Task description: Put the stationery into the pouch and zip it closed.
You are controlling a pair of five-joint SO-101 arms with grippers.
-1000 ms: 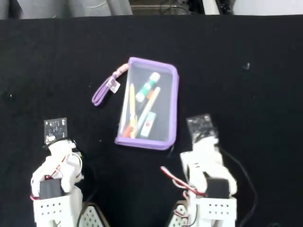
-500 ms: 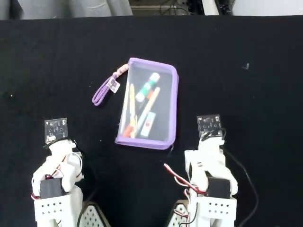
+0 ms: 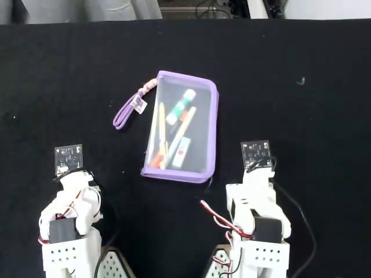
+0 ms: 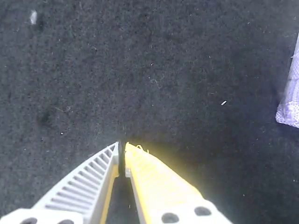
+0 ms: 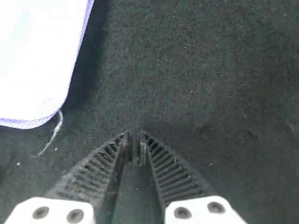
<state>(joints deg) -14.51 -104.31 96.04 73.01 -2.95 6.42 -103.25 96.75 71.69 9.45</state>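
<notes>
A purple-edged pouch (image 3: 181,130) with a clear face lies flat in the middle of the black table. Through the face I see pens, a glue stick (image 3: 181,106) and an eraser (image 3: 181,152) inside it. Its purple wrist strap (image 3: 124,113) trails off the far left corner. The left arm (image 3: 68,194) is folded back at the near left. In its wrist view the left gripper (image 4: 124,145) is shut and empty over bare cloth, with a pouch corner (image 4: 290,98) off to one side. The right gripper (image 5: 133,139) is shut and empty, close beside the pouch's near corner (image 5: 37,60).
The right arm (image 3: 257,197) sits folded at the near right, its red wires (image 3: 214,219) looping out beside its base. A loose white thread (image 5: 51,135) lies by the pouch corner. Black cloth covers the whole table around the pouch.
The right arm's wrist swung right, away from the pouch's near edge, between the earliest frame and half a second ago. Since then it has kept still. The left arm and the pouch have not moved.
</notes>
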